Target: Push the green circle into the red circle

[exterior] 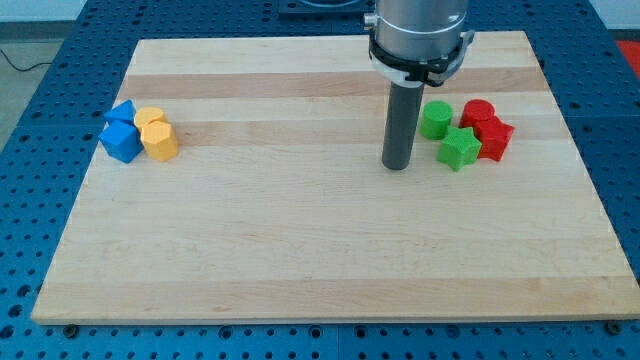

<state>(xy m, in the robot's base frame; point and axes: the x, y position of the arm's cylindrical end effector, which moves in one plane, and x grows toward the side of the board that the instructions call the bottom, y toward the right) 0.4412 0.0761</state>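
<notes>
The green circle (435, 119) stands at the view's right, upper half of the board. The red circle (478, 113) stands just to its right, with a small gap between them. My tip (398, 165) rests on the board to the left of the green circle and slightly below it, a short way off, not touching it. A green star (459, 148) lies below the green circle, and a red star-like block (494, 138) lies right of the green star, below the red circle.
At the view's left stand two blue blocks (120, 134) and two yellow blocks (156, 133) in a tight cluster. The wooden board (300, 250) lies on a blue perforated table (40, 120). The arm's body hangs over the board's top edge.
</notes>
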